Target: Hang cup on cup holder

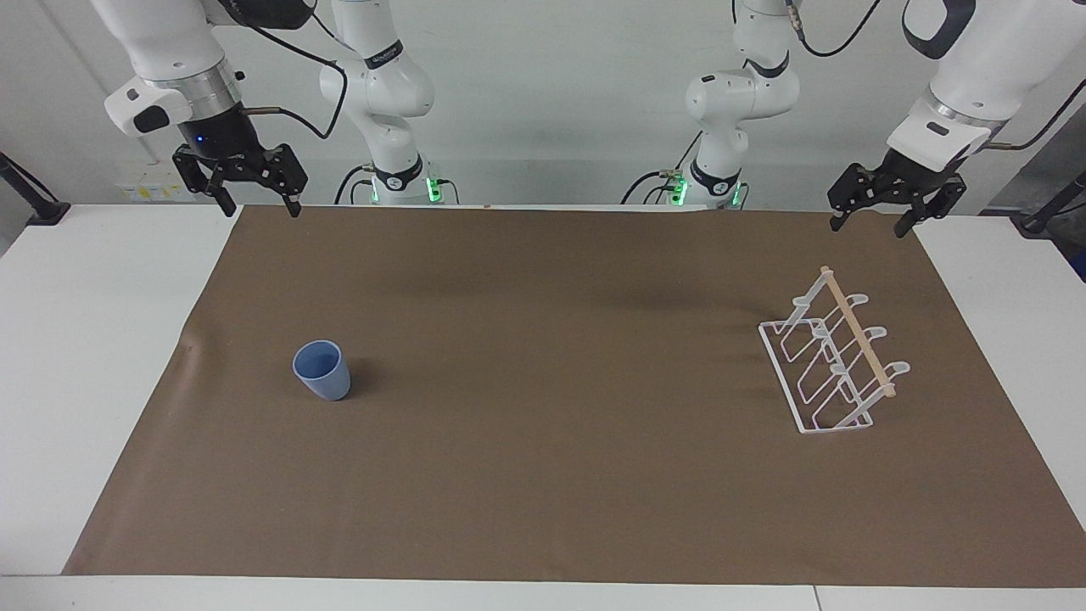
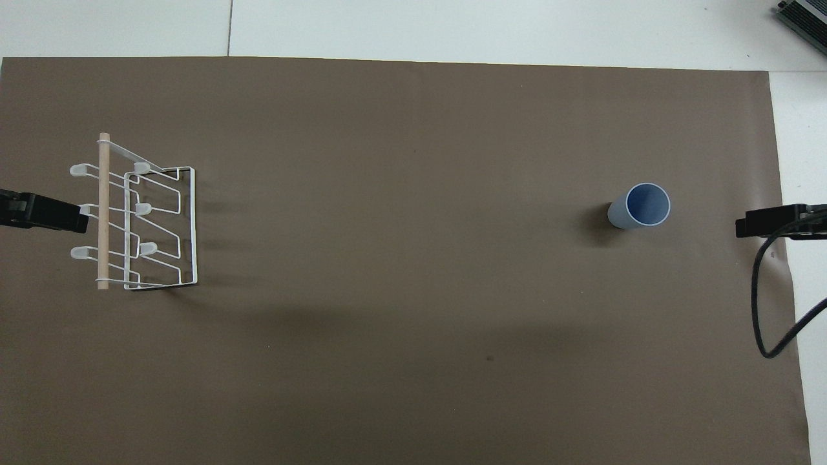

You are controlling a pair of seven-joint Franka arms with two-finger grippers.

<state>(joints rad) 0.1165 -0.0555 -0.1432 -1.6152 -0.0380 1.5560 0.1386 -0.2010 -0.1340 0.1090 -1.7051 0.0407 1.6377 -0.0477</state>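
Left gripper (image 1: 874,222): waits raised, jaws spread, empty, above the white wire cup holder (image 1: 836,361).
Right gripper (image 1: 259,204): raised, jaws spread, empty.
Light-blue cup (image 1: 322,370): upright on the brown mat (image 1: 543,441), inward of the right jaws, untouched.

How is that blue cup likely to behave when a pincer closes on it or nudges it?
The cup looks like thin, plain plastic, so probably light and apt to slide on the brown mat. It stands upright, mouth up, narrower at the base, so a high nudge may tip it. Once on its side, its round tapered wall would likely roll in a curve.
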